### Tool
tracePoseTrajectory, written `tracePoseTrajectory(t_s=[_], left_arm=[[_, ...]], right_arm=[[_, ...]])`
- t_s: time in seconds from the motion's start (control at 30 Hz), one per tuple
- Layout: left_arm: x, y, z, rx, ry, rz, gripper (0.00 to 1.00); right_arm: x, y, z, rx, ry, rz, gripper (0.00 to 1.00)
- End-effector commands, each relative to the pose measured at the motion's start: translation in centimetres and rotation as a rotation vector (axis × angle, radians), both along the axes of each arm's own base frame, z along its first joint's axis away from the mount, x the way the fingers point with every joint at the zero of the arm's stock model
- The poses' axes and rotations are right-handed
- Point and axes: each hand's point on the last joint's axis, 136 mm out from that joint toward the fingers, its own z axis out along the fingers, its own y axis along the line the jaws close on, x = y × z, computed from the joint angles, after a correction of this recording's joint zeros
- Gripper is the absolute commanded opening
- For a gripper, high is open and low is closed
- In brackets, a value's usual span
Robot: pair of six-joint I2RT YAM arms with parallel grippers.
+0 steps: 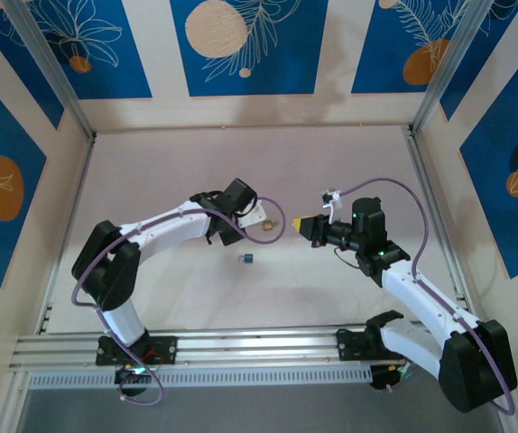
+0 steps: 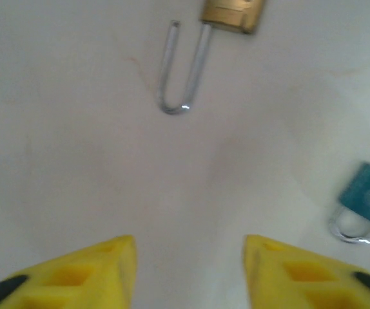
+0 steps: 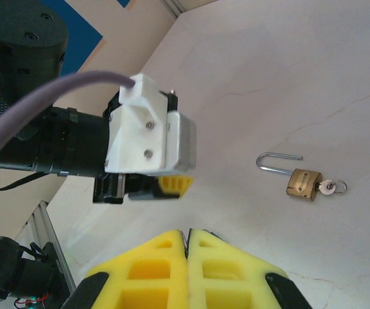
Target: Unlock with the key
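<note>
Unlocking looks done: padlock (image 3: pixel 303 185) shackle sprung, key (image 3: pixel 329 187) seated in its base on the desk (image 3: pixel 269 77). Left pincer (image 2: pixel 189 248) half-wide, empty; right pincer (image 3: pixel 187 233) pressed together, empty. Next: back away cleanly.

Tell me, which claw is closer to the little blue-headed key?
Left. The left gripper is just beyond the key, slightly to its left; the right gripper sits farther off to its right.

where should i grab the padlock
Take the padlock by its brass body, pinching across the two bare sides from above. It lies flat, with the thin open shackle out one end and a key out the other.
</note>
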Motion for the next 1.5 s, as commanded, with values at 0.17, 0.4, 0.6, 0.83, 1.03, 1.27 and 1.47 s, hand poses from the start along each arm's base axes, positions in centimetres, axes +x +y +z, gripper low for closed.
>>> tracePoseTrajectory(t_s=[0.17, 0.4, 0.6, 0.83, 1.03, 1.27, 1.47], left_arm=[[-5.2, -3.3, -2.0, -0.065, 0.153, -0.24, 0.58], [-6.2, -4.5, -4.3, -0.043, 0.262, -0.275, 0.54], [-6.4, -4.6, -5.6, -0.022, 0.316, -0.278, 0.5], [-5.5, -4.3, -6.8, 0.023, 0.309, -0.243, 0.48], [-4.1, -3.8, -6.7, 0.006, 0.308, -0.155, 0.42], [-4.5, -3.7, -6.4, -0.021, 0.381, -0.124, 0.39], [-5.4, -3.2, -5.8, -0.032, 0.474, -0.093, 0.42]], right_arm=[[-0.1, -0.5, -0.4, 0.007, 0.008, -0.019, 0.0], [0.0, -1.0, -0.7, 0.003, 0.015, -0.047, 0.0], [0.2, -1.6, -0.7, 0.008, 0.02, -0.069, 0.0], [0.3, -1.8, -0.5, 0.017, 0.021, -0.074, 0.0], [0.3, -1.8, -0.6, 0.018, 0.024, -0.073, 0.0], [0.2, -1.8, -0.4, 0.023, 0.021, -0.07, 0.0], [0.3, -1.8, -0.4, 0.022, 0.024, -0.073, 0.0]])
